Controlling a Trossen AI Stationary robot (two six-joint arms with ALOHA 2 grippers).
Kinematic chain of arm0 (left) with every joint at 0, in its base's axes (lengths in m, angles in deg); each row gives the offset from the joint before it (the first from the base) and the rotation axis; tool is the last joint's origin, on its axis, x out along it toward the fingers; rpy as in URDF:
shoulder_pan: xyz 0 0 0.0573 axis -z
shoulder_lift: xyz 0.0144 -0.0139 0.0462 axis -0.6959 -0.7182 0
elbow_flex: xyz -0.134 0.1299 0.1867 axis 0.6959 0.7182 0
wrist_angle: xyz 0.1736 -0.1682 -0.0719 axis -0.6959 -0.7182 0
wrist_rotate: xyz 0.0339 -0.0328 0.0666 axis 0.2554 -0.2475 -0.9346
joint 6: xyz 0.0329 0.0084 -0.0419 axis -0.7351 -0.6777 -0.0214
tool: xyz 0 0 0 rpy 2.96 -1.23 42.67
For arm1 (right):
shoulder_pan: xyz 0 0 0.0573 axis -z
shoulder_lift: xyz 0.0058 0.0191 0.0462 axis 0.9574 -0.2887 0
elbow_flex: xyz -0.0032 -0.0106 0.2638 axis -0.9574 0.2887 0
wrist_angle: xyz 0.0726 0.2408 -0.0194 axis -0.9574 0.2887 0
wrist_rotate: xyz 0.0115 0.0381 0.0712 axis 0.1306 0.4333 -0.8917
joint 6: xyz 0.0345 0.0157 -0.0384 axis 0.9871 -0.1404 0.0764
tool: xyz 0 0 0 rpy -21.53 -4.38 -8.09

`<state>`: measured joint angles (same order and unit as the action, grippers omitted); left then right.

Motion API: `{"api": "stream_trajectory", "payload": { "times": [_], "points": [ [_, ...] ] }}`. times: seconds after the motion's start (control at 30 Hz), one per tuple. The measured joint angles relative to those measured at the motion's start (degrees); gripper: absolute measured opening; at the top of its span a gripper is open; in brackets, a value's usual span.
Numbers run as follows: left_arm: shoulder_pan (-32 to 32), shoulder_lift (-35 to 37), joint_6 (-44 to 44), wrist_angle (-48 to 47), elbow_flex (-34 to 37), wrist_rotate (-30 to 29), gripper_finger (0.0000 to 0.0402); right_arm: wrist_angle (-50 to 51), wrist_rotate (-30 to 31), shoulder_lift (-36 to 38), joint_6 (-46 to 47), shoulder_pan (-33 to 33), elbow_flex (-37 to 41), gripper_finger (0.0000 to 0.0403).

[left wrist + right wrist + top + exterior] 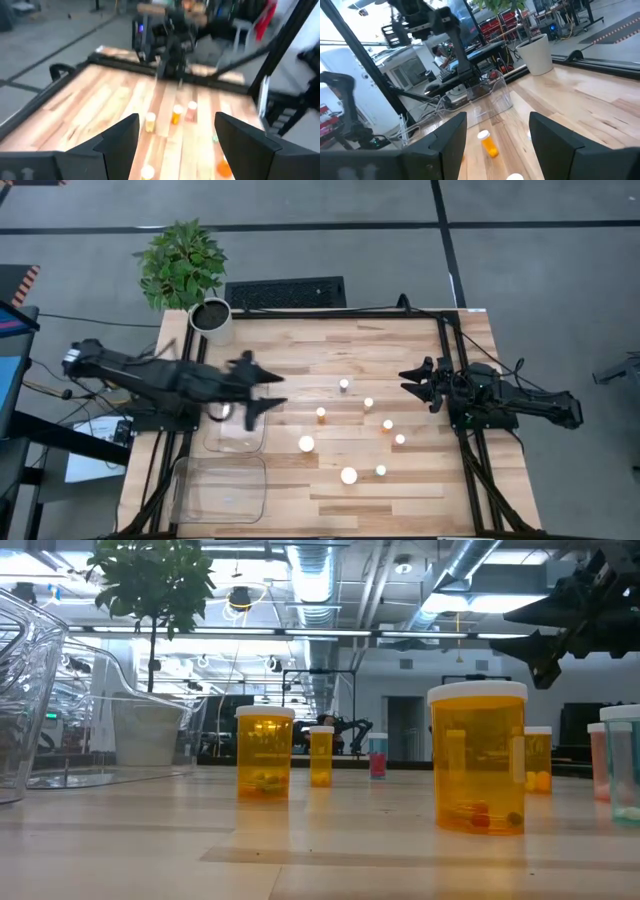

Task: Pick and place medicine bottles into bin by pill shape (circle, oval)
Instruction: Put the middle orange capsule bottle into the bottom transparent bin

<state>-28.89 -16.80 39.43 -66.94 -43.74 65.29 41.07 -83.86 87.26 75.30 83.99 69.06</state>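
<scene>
- Nearest the low cam: big amber bottle (478, 758), white cap, few pills at its bottom, standing upright on the tabletop (400, 340).
- Second big bottle (265, 753) stands upright further back; smaller ones behind it.
- From above, eight medicine bottles (349, 475) sit spread over the tabletop's middle, toward the right edge, all apart from each other; one larger cap and a small one are closest to the front edge.
- Two clear bins near the left edge: one (236, 432) under the left arm, the other (220, 490) at the front-left corner. Can't make out any bottles inside either.
- Left gripper (262, 390) hangs above the bin closest to it, jaws wide, nothing between them.
- Right gripper (418, 383) hovers by the right edge, jaws spread, holding nothing.
- Potted plant (190, 275) at the back-left corner.
</scene>
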Motion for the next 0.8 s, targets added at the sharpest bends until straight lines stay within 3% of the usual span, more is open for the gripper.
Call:
{"api": "stream_trajectory", "payload": {
  "times": [0.23,0.37,0.5,0.63,0.8],
  "points": [
    [0.4,-18.2,-4.0,-10.7,-14.8,4.5,0.0278,2.0,0.1,0.0,0.0,-0.3,0.0,0.0225],
    [1.3,-26.1,-5.8,-15.3,-19.3,3.3,0.0307,2.3,0.1,0.0,-0.1,-0.3,0.0,0.0225],
    [1.0,-32.1,-4.7,-22.8,-21.6,4.2,0.0319,2.5,-0.2,0.0,-0.1,-0.3,0.0,0.0225],
    [0.8,-36.7,-3.5,-23.7,-21.6,10.0,0.0321,2.5,-0.4,0.0,-0.2,-0.3,0.0,0.0225],
    [0.9,-39.3,-3.6,-23.3,-21.6,10.9,0.0321,2.7,-0.8,0.0,-0.4,-0.3,0.0,0.0225]
  ]
}}
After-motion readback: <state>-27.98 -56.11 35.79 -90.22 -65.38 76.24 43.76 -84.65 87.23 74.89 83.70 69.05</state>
